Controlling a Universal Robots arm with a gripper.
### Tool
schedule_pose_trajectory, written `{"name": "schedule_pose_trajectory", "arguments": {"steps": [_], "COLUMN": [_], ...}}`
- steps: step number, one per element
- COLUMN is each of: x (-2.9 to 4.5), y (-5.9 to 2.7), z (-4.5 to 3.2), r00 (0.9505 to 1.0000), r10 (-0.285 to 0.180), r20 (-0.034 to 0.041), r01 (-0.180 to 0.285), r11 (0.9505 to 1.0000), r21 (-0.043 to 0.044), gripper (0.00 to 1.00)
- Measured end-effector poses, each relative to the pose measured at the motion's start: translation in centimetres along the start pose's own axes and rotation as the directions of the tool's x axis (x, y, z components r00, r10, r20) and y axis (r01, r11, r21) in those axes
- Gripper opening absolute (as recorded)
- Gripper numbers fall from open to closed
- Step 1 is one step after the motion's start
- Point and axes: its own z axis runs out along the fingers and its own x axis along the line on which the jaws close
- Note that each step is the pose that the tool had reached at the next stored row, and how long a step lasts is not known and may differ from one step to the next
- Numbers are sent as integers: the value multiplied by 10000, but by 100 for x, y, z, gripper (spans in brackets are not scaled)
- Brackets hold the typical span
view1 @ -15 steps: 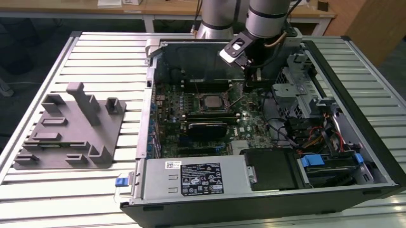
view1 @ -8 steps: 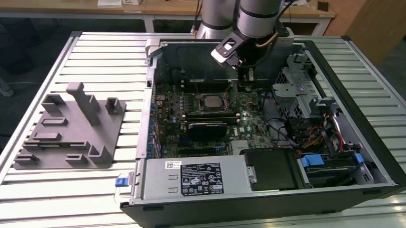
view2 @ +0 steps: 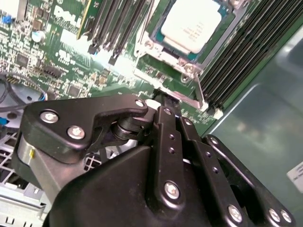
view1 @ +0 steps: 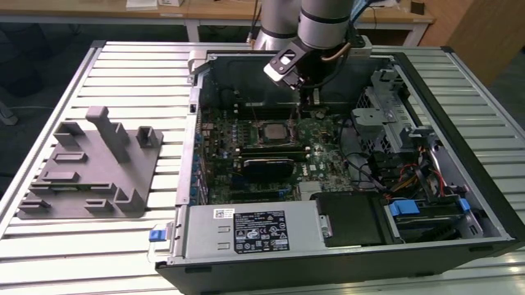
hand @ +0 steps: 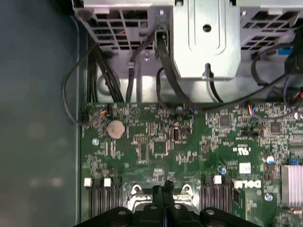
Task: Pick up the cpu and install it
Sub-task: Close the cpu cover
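Finding: the cpu (view2: 191,23) lies flat in the socket frame (view2: 146,46) on the motherboard (view2: 61,66). The hand (view2: 163,103) has its fingers drawn fully together, gripping nothing, tips just beside the frame's edge. In the exterior view the hand stands at 1 o'clock of the cpu, inside the open computer case (view1: 345,267).

In the second wrist view the cpu (view2: 191,23) runs off the picture's edge, and the black gripper (view2: 163,99) hides a big part of the green board (view2: 61,61). In the first wrist view the gripper (hand: 163,188) covers most of the socket (hand: 136,191). In the exterior view the arm (view1: 324,24) is cut off at the top, and the cpu (view1: 271,131) is too small to see well.
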Motion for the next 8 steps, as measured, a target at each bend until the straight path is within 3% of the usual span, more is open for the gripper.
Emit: {"name": "schedule_pose_trajectory", "arguments": {"steps": [8], "x": [-1], "y": [-78], "z": [-1], "r00": [10000], "r10": [1], "r20": [-41], "r01": [-1], "r11": [10000], "r21": [1], "gripper": [11]}}
